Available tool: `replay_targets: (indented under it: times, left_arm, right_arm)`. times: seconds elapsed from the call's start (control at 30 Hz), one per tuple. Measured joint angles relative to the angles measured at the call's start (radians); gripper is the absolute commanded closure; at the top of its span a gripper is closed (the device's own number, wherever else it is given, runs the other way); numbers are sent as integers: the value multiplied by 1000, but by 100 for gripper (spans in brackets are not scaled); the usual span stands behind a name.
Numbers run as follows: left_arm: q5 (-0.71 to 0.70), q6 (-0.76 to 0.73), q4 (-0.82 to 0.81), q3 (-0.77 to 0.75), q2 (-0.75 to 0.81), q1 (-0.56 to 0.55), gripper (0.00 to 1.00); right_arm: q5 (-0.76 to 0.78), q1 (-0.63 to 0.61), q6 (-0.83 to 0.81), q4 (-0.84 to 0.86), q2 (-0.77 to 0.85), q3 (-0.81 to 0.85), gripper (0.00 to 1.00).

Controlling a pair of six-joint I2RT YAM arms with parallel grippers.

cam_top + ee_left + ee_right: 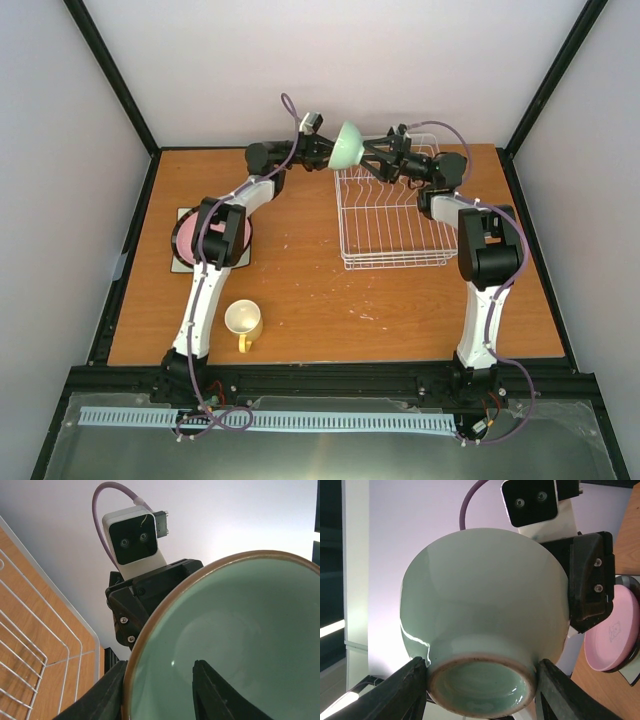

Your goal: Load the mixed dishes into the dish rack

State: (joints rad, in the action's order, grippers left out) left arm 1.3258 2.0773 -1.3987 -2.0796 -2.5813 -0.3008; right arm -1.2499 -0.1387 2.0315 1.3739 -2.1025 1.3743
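Top external view, left gripper (326, 152) opening around the rim of the mint-green bowl (347, 146), right gripper (370, 155) clamped on its foot, bowl tipped sideways above the dish rack (390, 262) at its far left corner, both arms stretched forward, wrists facing.

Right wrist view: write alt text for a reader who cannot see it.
A mint-green bowl fills the frame, underside toward the camera, its foot ring pinched between the right gripper's fingers. The left gripper is letting go of its rim, with a pink plate beyond.
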Motion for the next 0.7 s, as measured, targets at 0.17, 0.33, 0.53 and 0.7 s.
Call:
replay_targets:
  times: [0.17, 0.33, 0.53, 0.7]
  left_arm:
    - [-5, 0, 34, -68, -41, 0, 59]
    - [-10, 0, 57, -74, -53, 0, 53]
    - [-18, 0, 69, -81, -64, 3, 51]
    - [-34, 0, 75, -91, -74, 10, 51]
  right_arm:
    - [-2, 19, -1, 0, 0, -16, 97]
    - [-11, 34, -1, -1, 0, -37, 97]
    - [-24, 44, -1, -1, 0, -50, 97]
    - [-44, 55, -2, -8, 0, -82, 97]
